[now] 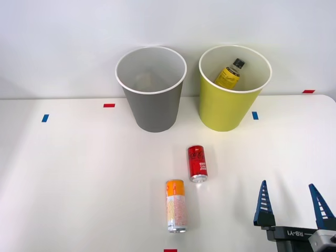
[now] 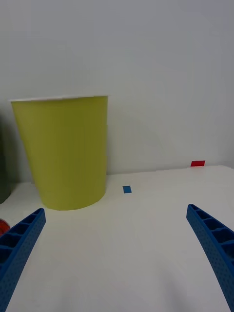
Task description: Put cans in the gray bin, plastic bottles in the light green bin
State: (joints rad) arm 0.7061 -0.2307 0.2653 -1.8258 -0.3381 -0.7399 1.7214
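The right gripper [image 1: 293,203] waits spread and empty at 5 o'clock of the table [image 1: 79,184], since both cans [image 1: 177,206] (lying near centre) must go in the gray bin [image 1: 154,107] at 12 o'clock.

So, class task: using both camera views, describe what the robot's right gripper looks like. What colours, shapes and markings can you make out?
The right gripper has two blue fingers that taper to pointed tips, with ribbed, ladder-like sides. In the wrist view the fingers' inner faces are covered in fine dots. The fingers sit on a dark block printed with white lettering reading RB-Y1, with a grey housing piece beside it.
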